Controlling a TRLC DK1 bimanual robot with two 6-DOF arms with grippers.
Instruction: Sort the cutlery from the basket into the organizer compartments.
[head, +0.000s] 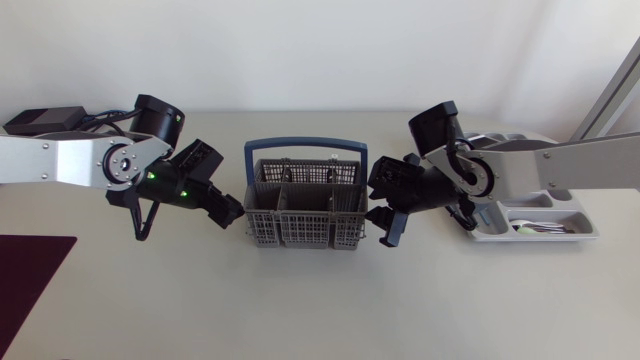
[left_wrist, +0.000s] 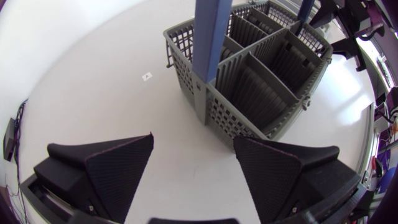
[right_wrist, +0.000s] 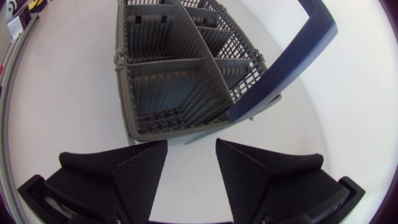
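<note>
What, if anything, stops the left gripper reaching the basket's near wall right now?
Likely nothing, so yes: the left gripper is open, the basket sits just ahead, and only table surface lies between them.

Grey plastic basket (head: 300, 215) (matt lattice), smooth blue handle (head: 305, 144)

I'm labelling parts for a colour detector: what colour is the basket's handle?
The handle is dark blue, on a grey basket; clearest in the right wrist view.

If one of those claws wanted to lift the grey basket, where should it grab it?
Probably the blue handle, taken from above at the middle of its top bar. It arches upright over the basket, slim enough to pinch, with open space on both sides.
</note>
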